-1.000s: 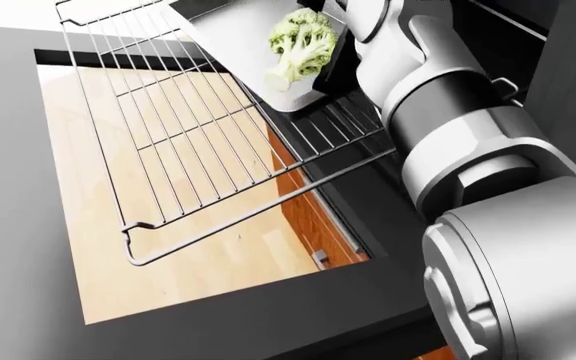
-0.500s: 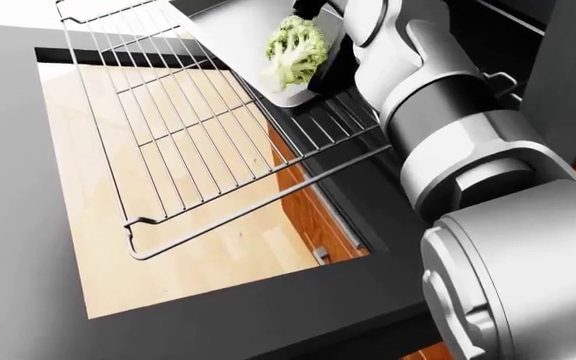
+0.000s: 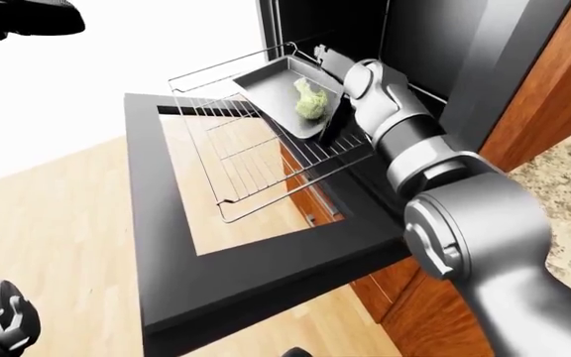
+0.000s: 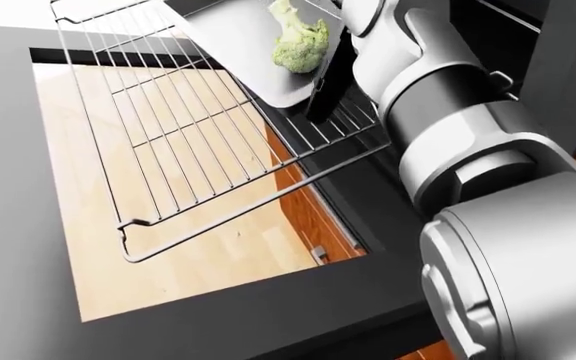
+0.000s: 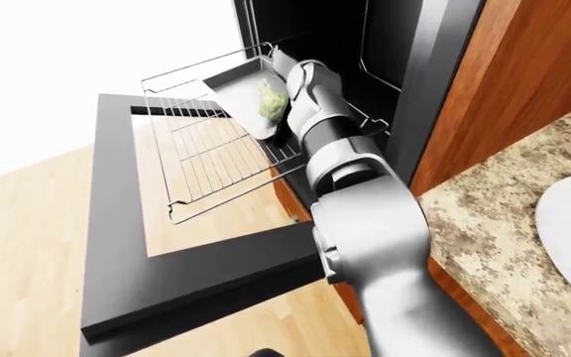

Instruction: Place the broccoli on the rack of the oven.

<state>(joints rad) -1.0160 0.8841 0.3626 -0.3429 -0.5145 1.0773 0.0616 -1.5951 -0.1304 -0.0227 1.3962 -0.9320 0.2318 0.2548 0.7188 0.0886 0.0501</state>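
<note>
Lying at head view's top: broccoli [image 4: 299, 41] on tray [image 4: 230, 45] over rack [image 4: 183, 142]; right hand [image 4: 330, 75] beside it, grip unclear.

The green broccoli [image 4: 299, 39] lies on a grey tray [image 4: 230, 37] atop the pulled-out oven rack [image 4: 193, 135].

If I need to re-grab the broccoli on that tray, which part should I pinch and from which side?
Take the pale stalk, not the crown. In the head view the broccoli lies on its side on the grey tray, stalk toward the view's top, florets toward the bottom. The stalk is the narrow, firm part, so fingers can likely close across it. Come from above, since the right hand stands at its right.
</note>
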